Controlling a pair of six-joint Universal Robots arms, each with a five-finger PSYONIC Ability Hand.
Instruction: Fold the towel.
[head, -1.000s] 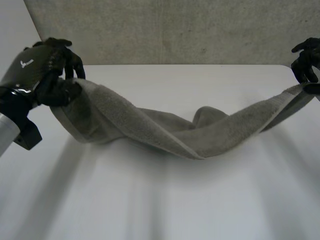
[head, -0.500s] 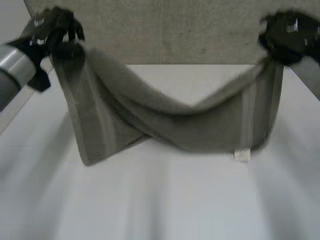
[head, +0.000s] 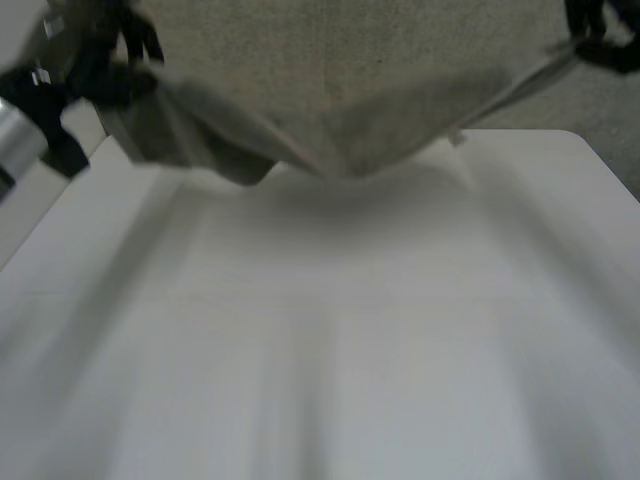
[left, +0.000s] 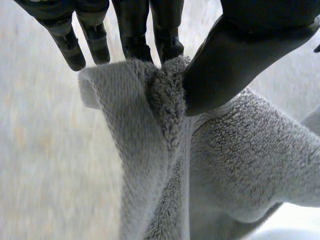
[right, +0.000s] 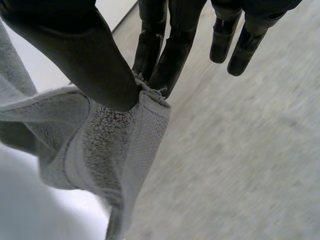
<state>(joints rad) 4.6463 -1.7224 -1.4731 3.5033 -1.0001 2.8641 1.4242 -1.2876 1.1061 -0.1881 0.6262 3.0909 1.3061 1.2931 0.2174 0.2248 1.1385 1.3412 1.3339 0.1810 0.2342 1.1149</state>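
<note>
The towel (head: 340, 110) is grey terry cloth and hangs as a sagging span between the two hands, above the far part of the white table (head: 320, 330). Its ends are high and its middle droops to a low point near the table's far edge. Whether that low point touches the table cannot be told from the head view.

Left hand (head: 95, 60): at the towel's left end.
- In the left wrist view the thumb (left: 225, 65) presses a bunched fold of the towel's edge against the nearer fingers (left: 135, 30).
- The hold is a pinch, with straight fingers on one side of the cloth and the thumb on the other.
- The remaining fingers stand straight just beside the fold and are clear of the cloth.
- From the pinch the towel hangs away under the palm in two thick folds.

Right hand (head: 600, 35): at the towel's right end.
- In the right wrist view the thumb (right: 75, 50) clamps the hemmed edge of the towel against the fingers (right: 165, 55) next to it (the pinch sits at the very end of the cloth).
- The outer fingers are straight and apart from the towel.
- Below the pinch the cloth falls away beside the thumb, with its woven border band showing.

A grey wall (head: 300, 40) stands behind the table.
</note>
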